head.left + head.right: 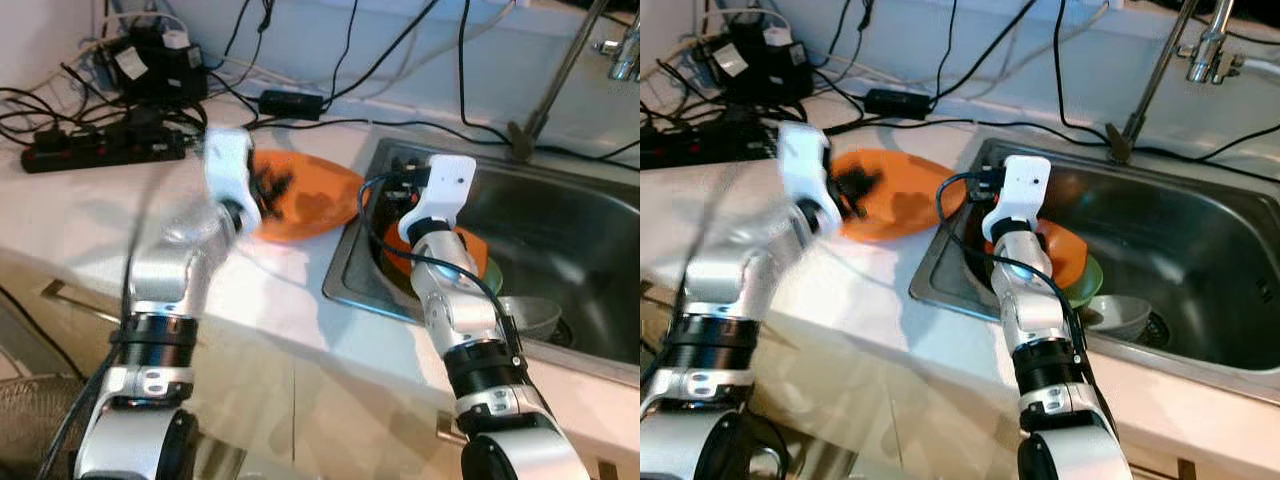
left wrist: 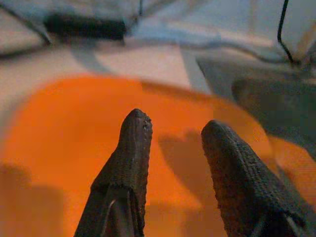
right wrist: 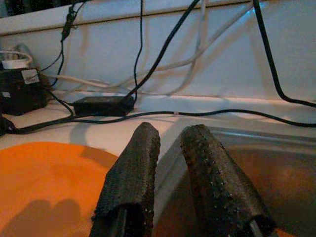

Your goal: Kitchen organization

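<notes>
An orange plate (image 1: 315,200) lies on the white counter (image 1: 120,220), right at the left rim of the steel sink (image 1: 560,220). My left gripper (image 2: 175,123) hovers just over the plate's left part, open, with nothing between its fingers (image 1: 270,186). My right gripper (image 3: 170,131) is above the sink's left rim next to the plate. Its fingers stand a narrow gap apart and hold nothing. In the sink, behind my right forearm, sit an orange dish (image 1: 472,248), a green bowl (image 1: 493,272) and a pale bowl (image 1: 532,315).
A black power strip (image 1: 100,150), a black charger box (image 1: 160,62), an adapter (image 1: 290,102) and several cables crowd the counter's back. The faucet (image 1: 560,70) rises behind the sink. The cabinet front drops below the counter's near edge.
</notes>
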